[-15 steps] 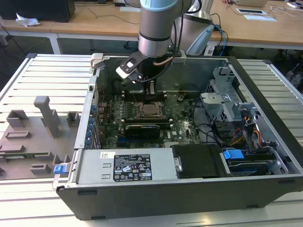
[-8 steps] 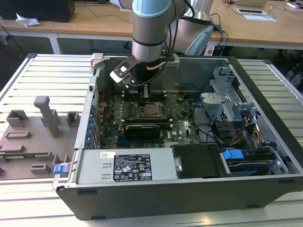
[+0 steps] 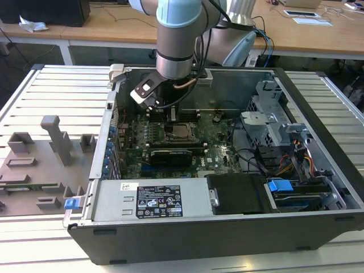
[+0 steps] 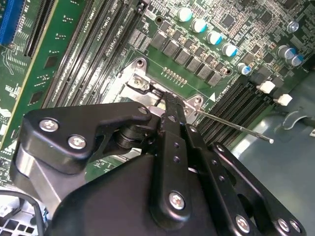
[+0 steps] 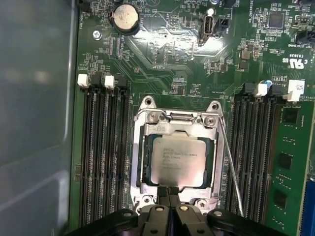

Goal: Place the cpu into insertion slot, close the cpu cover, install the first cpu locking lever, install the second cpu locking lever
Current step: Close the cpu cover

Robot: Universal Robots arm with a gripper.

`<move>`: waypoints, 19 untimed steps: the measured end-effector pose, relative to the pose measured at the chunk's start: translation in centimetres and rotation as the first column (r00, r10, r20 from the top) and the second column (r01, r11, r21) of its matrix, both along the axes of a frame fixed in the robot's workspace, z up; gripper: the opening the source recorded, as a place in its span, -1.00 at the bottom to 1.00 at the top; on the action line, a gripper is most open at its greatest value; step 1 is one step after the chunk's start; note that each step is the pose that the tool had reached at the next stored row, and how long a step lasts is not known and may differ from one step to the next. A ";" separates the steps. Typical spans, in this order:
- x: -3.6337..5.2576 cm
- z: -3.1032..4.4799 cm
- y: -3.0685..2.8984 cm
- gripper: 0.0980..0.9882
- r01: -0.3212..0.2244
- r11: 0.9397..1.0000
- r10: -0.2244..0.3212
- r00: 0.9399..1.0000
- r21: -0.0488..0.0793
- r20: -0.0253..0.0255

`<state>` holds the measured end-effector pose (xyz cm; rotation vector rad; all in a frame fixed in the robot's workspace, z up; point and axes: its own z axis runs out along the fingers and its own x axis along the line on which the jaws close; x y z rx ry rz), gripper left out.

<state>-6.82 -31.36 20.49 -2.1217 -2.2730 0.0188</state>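
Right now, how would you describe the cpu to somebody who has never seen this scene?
In the open computer case, look at the green motherboard. Between two banks of long black memory slots lies the cpu cover, a grey metal frame. The cpu is the flat dull-silver square inside its window, unlike the dark chips around.

Overall light: bright and even, from overhead; the desk (image 3: 57,85) around the case (image 3: 227,233) looks pale and washed.
Shadows: the case interior is dimmer, darkest beneath the arm (image 3: 177,40) near the back edge.
Glare: in the first wrist view, a white patch on the motherboard (image 5: 211,46) and a soft sheen on the cpu (image 5: 178,160).
Focus: the case wall (image 5: 34,108) is hazy in the first wrist view.
Highlights: small glints on the gripper (image 4: 167,101) screws in the second wrist view.
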 end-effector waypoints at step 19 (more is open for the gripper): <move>3.63 2.16 0.01 -0.98 0.000 1.000 0.000 1.000 0.001 -0.020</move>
